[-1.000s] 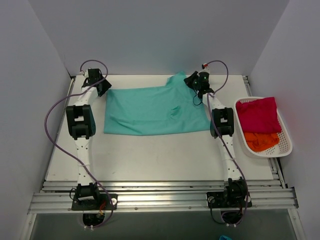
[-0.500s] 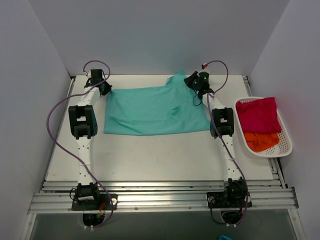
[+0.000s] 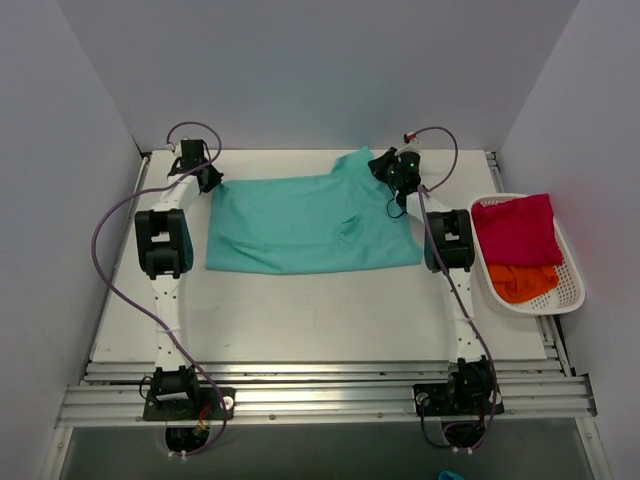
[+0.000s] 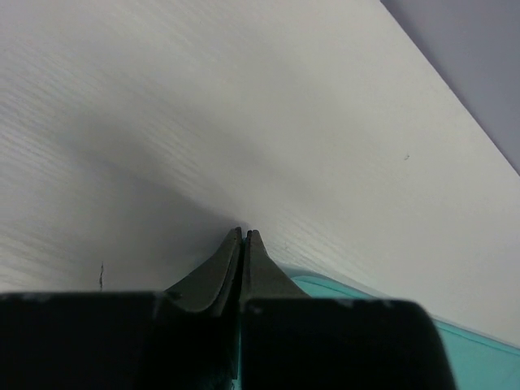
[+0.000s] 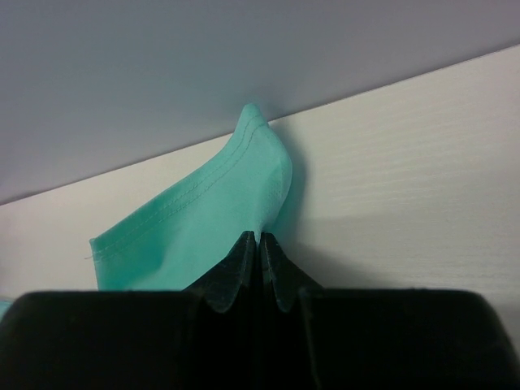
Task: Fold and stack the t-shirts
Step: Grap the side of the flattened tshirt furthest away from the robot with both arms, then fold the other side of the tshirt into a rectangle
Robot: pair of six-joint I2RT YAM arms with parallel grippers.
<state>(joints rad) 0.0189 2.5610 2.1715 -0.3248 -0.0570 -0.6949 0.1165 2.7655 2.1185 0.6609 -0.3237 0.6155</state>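
Note:
The teal t-shirt [image 3: 300,220] lies spread flat across the far half of the table. My left gripper [image 3: 207,180] sits at its far left corner, jaws shut [image 4: 244,234], with a sliver of teal cloth [image 4: 471,357] between and beside the fingers. My right gripper [image 3: 385,165] is at the far right sleeve, shut [image 5: 259,236] on the teal fabric [image 5: 219,219], which rises in a peak from the fingertips. The crimson-pink t-shirt [image 3: 515,230] and the orange t-shirt [image 3: 522,282] lie crumpled in the basket.
A white mesh basket [image 3: 570,290] stands at the table's right edge, beside the right arm. The back wall runs close behind both grippers, and side walls close in left and right. Metal rails cross the near edge by the arm bases.
My left gripper has shut at the shirt's far left corner. The right arm has shifted slightly and the shirt's right edge has hardly moved.

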